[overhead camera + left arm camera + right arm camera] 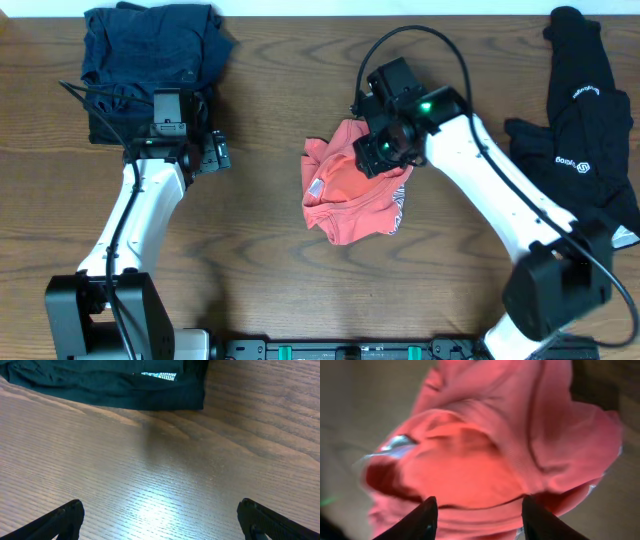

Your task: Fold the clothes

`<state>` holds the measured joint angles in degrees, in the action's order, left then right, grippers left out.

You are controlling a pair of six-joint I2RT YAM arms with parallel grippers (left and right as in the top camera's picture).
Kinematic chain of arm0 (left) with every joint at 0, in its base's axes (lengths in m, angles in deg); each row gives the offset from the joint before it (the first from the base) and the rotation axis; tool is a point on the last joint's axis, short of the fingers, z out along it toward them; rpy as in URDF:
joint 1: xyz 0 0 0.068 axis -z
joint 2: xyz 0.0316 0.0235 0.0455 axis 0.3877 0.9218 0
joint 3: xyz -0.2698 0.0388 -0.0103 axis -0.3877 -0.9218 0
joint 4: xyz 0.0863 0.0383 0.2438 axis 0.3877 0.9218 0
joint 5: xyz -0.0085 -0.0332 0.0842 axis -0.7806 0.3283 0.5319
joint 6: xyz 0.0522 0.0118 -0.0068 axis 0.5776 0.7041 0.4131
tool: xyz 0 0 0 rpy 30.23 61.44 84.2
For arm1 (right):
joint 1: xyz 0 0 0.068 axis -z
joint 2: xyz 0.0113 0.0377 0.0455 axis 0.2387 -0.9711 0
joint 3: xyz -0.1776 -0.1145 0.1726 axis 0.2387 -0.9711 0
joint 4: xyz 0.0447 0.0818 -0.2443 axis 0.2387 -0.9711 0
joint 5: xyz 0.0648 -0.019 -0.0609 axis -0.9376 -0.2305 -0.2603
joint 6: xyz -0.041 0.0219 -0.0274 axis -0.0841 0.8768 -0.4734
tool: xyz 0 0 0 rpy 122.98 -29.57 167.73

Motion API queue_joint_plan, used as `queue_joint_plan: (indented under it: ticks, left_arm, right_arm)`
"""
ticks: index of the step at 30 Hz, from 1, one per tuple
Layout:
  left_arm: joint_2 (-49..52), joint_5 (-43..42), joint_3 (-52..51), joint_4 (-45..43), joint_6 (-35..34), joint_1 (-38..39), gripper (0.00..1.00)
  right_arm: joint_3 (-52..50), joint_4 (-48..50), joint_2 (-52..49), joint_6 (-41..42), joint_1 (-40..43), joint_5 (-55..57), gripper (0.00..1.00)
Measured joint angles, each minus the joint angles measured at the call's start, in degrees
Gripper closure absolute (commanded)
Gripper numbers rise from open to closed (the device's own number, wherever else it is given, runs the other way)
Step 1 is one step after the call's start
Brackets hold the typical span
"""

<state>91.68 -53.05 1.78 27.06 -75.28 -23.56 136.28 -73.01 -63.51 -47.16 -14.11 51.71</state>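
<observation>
Wood-grain tabletop [260, 250], three garments on it. Coral-red T-shirt [345, 195] sits near the centre, bunched into a lump, with the neck label showing on its left side and a strip of lettering at its right edge. None of it is folded yet. Dark navy garment [150, 50] is at the far left corner and looks roughly squared into a stack. Black garment [585, 110] with small white logos lies loose along the right edge, well apart from the shirt.

Right gripper [385, 150] is over the far right part of the shirt. Wrist view shows its fingers [427, 517] spread, red cloth filling the gap behind them, nothing pinched that I can see. That view is blurred, so I can't rule out a fold brushing one finger. Left gripper [160, 512] is spread wide over bare wood, just in front of the navy garment's near edge. It holds nothing and is well apart from the shirt.

My read: the step in hand is the shirt, at the spread-out stage, not the folding stage. Next move calls for flattening first: find a hem or shoulder edge in the lump, pinch a single layer, pull it out over a free stretch of tabletop. It likely needs both arms, one edge each, so the left has to come across. Risk is grabbing several layers and just dragging the lump.
</observation>
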Motion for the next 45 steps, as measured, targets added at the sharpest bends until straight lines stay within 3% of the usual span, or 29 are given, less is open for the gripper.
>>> queue_joint_plan:
  ticks: [12, 16, 20, 24, 34, 45]
  left_arm:
    - [0.00, 0.00, 0.00, 0.02, 0.00, 0.00, 0.01]
    - [0.00, 0.00, 0.00, 0.02, 0.00, 0.00, 0.01]
    - [0.00, 0.00, 0.00, 0.02, 0.00, 0.00, 0.01]
    - [0.00, 0.00, 0.00, 0.02, 0.00, 0.00, 0.01]
    - [0.00, 0.00, 0.00, 0.02, 0.00, 0.00, 0.01]
    - [0.00, 0.00, 0.00, 0.02, 0.00, 0.00, 0.01]
  right_arm:
    - [-0.22, 6.88, -8.28, -2.78, 0.52, 7.45, 0.59]
    - [-0.22, 7.96, -8.94, -3.69, 1.66, 8.44, 0.71]
    - [-0.22, 8.20, -9.09, -4.35, 2.32, 9.11, 0.91]
    - [-0.22, 8.26, -9.09, -4.76, 2.34, 9.46, 0.99]
    - [8.59, 4.87, -9.20, -4.79, 2.29, 8.35, 0.99]
    - [13.53, 13.55, -10.05, -4.74, 0.44, 2.71, 0.99]
